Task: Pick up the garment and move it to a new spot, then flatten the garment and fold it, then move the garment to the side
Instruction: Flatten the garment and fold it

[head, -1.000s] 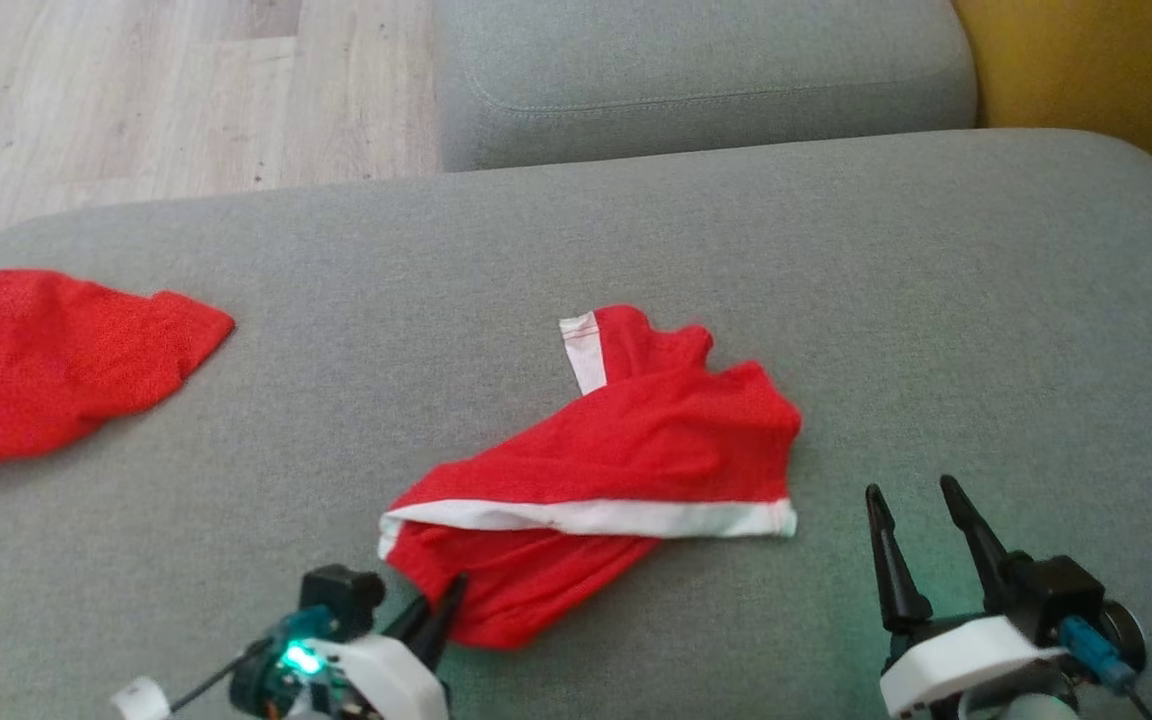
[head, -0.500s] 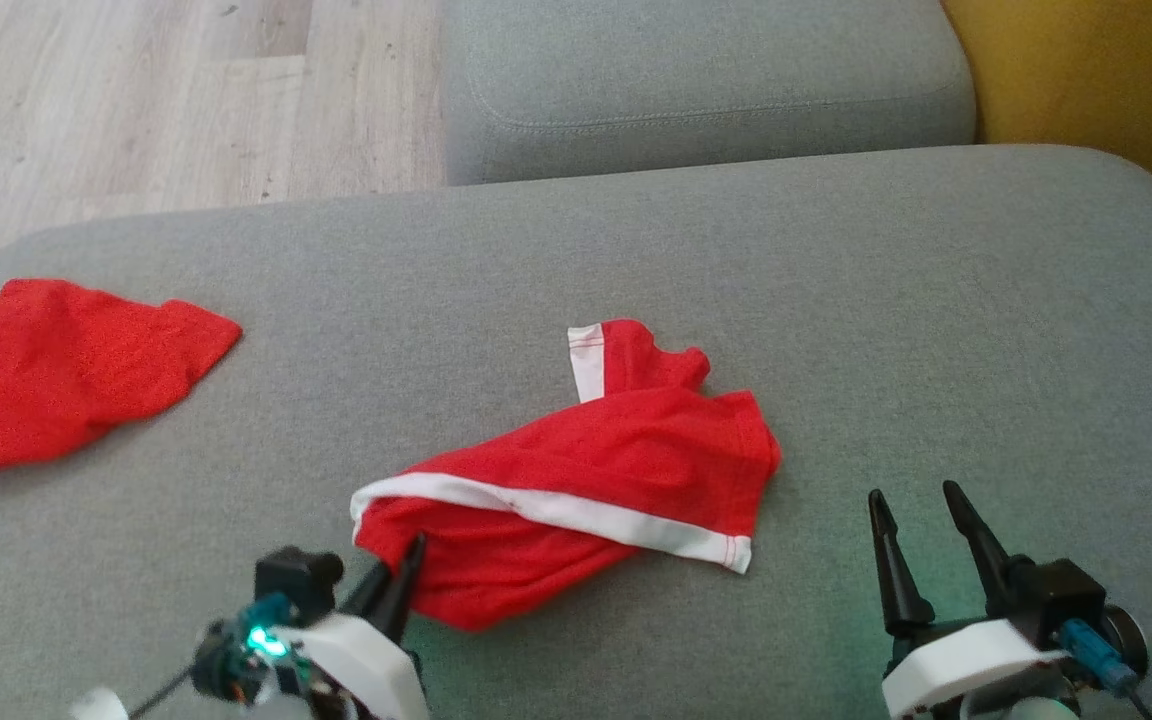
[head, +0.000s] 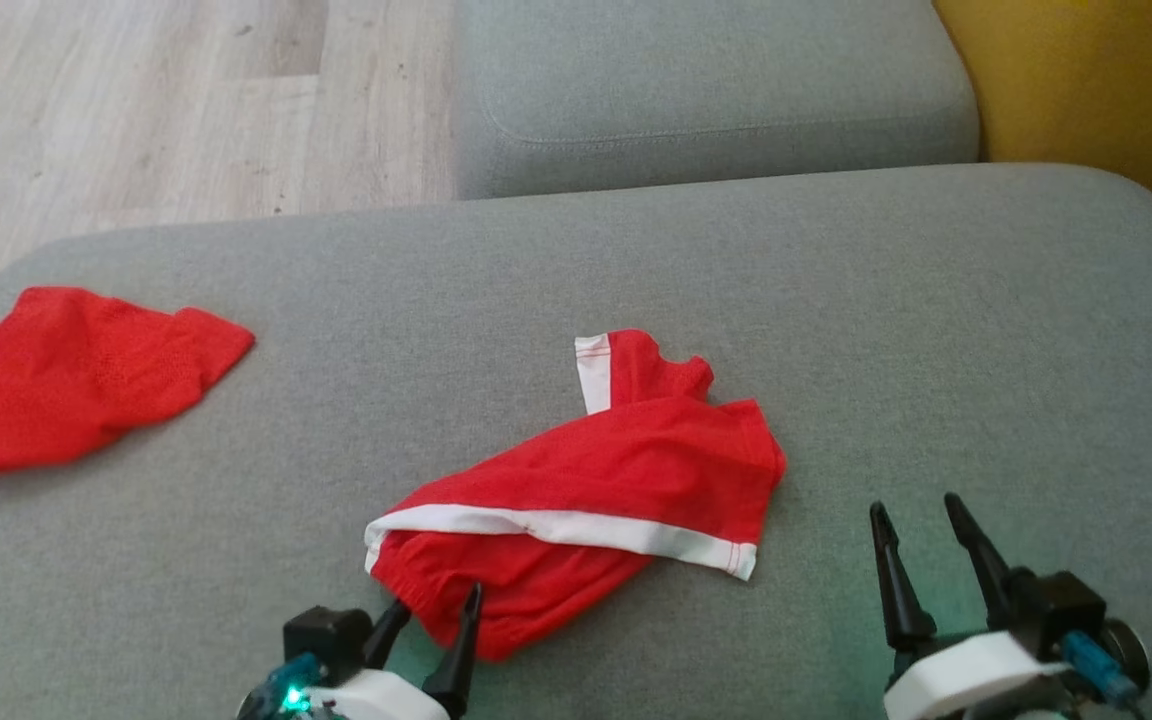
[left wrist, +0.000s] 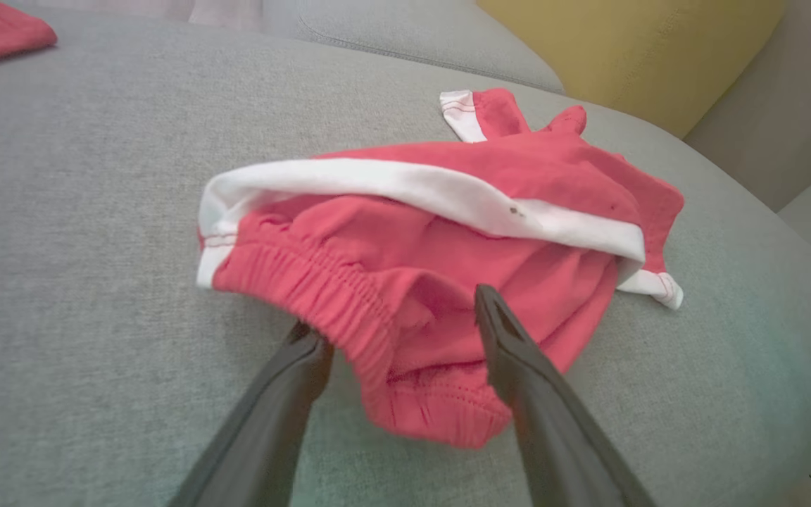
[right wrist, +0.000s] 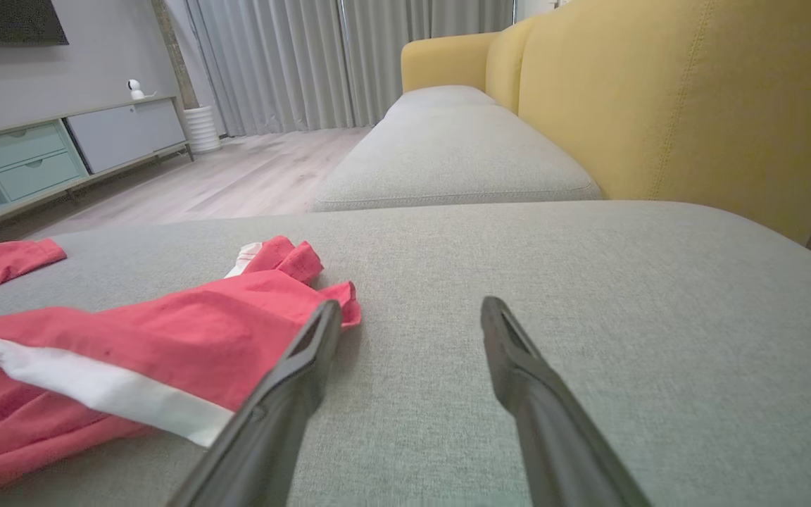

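Red garment (head: 636,465) (white trim (head: 556,525)), grey cushion (head: 886,300)

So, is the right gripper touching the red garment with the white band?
Apart. The head view shows it plainly: a strip of bare grey cushion lies between the right gripper and the nearest edge of the garment.

head view looks down on grey cushion (head: 236,500); both wrist views low, close, share red garment (left wrist: 448,267).
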Robot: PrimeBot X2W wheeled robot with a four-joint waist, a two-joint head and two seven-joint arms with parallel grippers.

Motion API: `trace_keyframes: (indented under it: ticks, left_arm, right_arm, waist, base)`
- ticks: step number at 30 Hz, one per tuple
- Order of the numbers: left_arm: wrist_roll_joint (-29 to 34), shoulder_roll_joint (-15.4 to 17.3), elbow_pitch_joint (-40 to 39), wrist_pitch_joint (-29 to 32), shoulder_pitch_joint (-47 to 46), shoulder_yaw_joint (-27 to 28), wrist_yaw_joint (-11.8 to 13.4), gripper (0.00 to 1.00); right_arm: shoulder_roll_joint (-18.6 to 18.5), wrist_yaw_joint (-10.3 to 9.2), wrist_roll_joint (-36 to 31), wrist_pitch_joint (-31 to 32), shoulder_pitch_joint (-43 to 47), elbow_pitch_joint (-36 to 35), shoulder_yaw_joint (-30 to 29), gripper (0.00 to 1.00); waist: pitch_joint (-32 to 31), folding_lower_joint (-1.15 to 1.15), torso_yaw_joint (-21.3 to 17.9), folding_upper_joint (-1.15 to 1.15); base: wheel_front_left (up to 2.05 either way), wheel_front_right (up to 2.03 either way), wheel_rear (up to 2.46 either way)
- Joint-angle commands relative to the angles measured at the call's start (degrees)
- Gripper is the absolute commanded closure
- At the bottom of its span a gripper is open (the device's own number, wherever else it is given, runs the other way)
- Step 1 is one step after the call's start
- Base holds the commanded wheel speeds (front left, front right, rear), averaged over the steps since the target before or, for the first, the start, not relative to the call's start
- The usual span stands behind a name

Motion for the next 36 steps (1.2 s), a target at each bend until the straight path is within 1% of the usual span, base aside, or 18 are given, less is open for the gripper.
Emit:
trace_keyframes:
  ticks: [1,7,15,19,23,26,36]
  left_arm:
    - [-0.3,0.8,-1.3,-1.4,-1.7,2.8,0.5,0.00]
    - [-0.6,2.5,-3.5,-2.4,-0.1,4.3,1.8,0.00]
    - [1.1,6.7,-10.2,-4.2,1.6,8.2,6.1,0.00]
    - [2.6,7.0,-13.4,-4.8,2.2,10.5,8.1,0.00]
    - [4.4,6.7,-14.5,-5.0,3.1,12.3,9.5,0.00]
    - [5.1,6.5,-14.2,-5.1,4.1,13.8,9.8,0.00]
    - [6.4,7.8,-12.7,-5.1,6.2,17.9,8.7,0.00]
  right_arm:
    - [-0.4,0.43,0.0,-0.8,-1.0,-1.8,1.2,0.00]
    - [-0.4,0.43,0.4,-0.8,-0.5,-1.9,1.0,0.00]
    - [-0.4,0.43,0.6,-0.8,-0.3,-2.2,0.6,0.00]
    - [-0.4,0.43,0.7,-0.8,-0.4,-2.1,0.5,0.00]
    - [-0.4,0.43,0.8,-0.8,-0.6,-1.9,0.6,0.00]
    - [-0.4,0.43,1.1,-0.8,-0.6,-1.8,0.8,0.00]
    - [-0.4,0.43,1.4,-0.8,-0.3,-0.6,1.6,0.00]
  waist:
    - [-0.4,0.00,0.3,0.00]
    - [-1.2,0.00,1.3,0.00]
    - [-2.0,0.00,2.8,0.00]
    - [-2.3,0.00,3.3,0.00]
    - [-2.6,0.00,3.7,0.00]
    - [-2.7,0.00,3.8,0.00]
    - [-3.1,0.00,4.0,0.00]
  base:
    - [0.00,0.00,0.00]
    - [0.00,0.00,0.00]
    - [0.00,0.00,0.00]
    - [0.00,0.00,0.00]
    - [0.00,0.00,0.00]
    - [0.00,0.00,0.00]
    - [0.00,0.00,0.00]
